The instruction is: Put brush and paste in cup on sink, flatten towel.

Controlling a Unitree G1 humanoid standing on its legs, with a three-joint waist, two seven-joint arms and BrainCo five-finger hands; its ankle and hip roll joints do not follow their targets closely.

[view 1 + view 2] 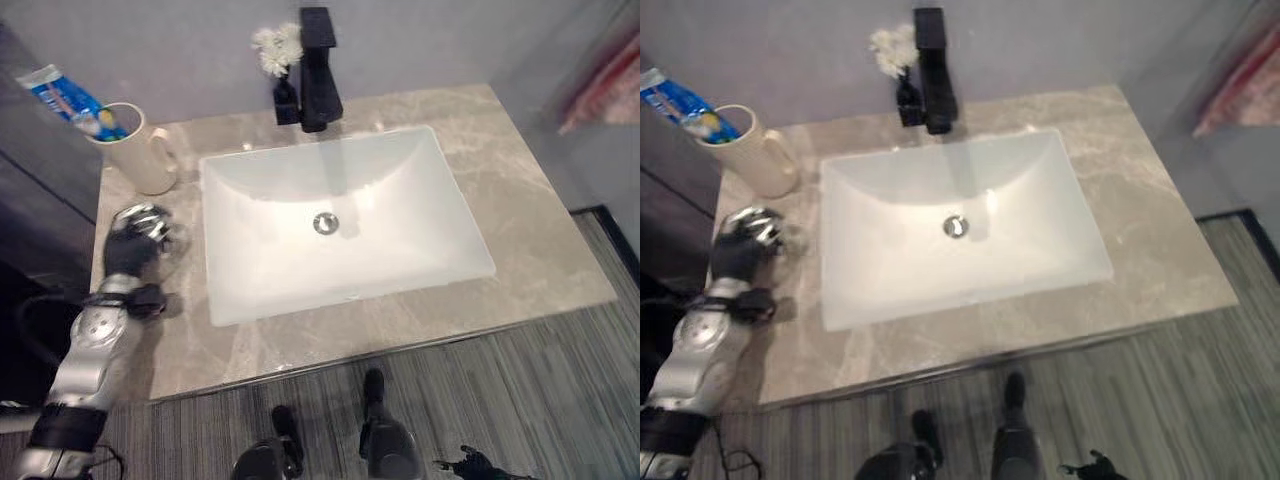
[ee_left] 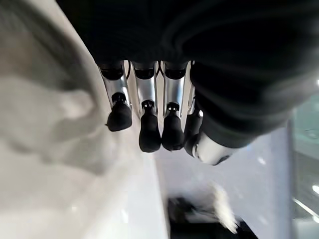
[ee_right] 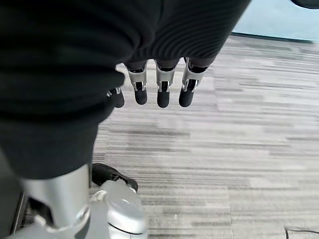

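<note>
Cup (image 1: 140, 150), countertop at 10 o'clock of the basin (image 1: 340, 220): holds toothpaste (image 1: 70, 100). Left hand (image 1: 135, 240), just below cup: fingers closed, empty. Risk: lifting hand could clip and topple cup.

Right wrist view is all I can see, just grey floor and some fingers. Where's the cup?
Observer: The cream ceramic mug stands at the back left corner of the grey marble counter, left of the white rectangular sink.
Operator: Is anything inside it?
Observer: Yes, a blue and white toothpaste tube sticks out of it.
Operator: Where's the other hand?
Observer: The left hand is at the counter just in front of the mug, holding nothing.
</note>
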